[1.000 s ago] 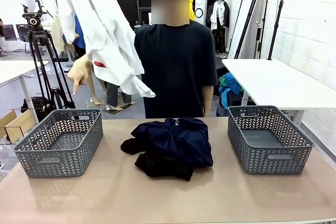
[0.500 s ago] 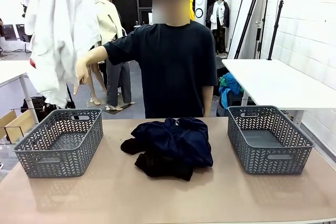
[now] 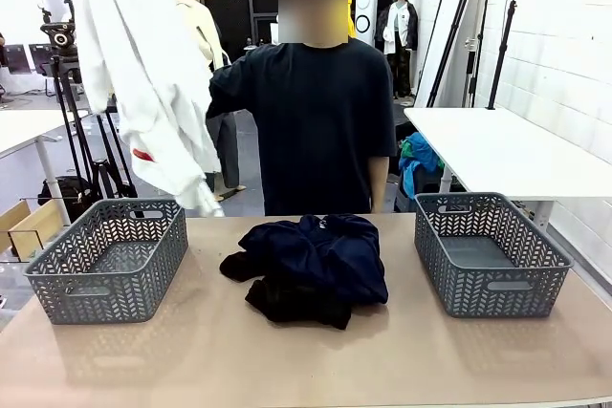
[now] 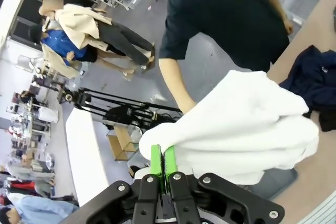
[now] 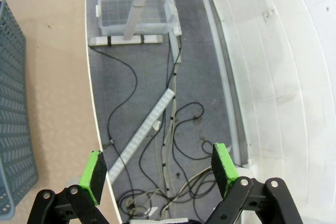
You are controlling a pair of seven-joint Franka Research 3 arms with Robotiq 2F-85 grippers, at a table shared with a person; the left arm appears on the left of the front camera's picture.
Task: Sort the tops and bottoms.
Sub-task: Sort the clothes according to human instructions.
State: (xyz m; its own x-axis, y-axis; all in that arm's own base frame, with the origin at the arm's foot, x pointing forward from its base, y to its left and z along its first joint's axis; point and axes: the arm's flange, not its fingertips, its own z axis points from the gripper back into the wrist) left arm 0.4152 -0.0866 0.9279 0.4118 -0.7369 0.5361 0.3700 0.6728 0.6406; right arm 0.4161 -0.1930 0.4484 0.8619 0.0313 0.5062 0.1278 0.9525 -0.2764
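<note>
A white top [image 3: 143, 83] hangs high over the left grey basket [image 3: 110, 257], its hem just above the basket's back rim. In the left wrist view my left gripper [image 4: 163, 157] is shut on the white top [image 4: 236, 129], green pads pressed together on its cloth. The bottoms [image 3: 316, 265], a heap of navy and black cloth, lie on the table's middle and show as the bottoms [image 4: 315, 85] at the right of the left wrist view. My right gripper [image 5: 160, 174] is open, nothing between its fingers, looking down past the table's edge at the floor.
A second grey basket [image 3: 490, 253] stands at the right, with nothing in it. A person in a black T-shirt [image 3: 320, 112] stands at the far side, one arm reaching behind the hanging top. A camera tripod [image 3: 72, 93] stands behind the left basket. Cables lie on the floor [image 5: 173, 119].
The white top has swung: from right of the basket, to the far left, and now back to the right and lower. The person's pointing hand is now hidden behind it.
</note>
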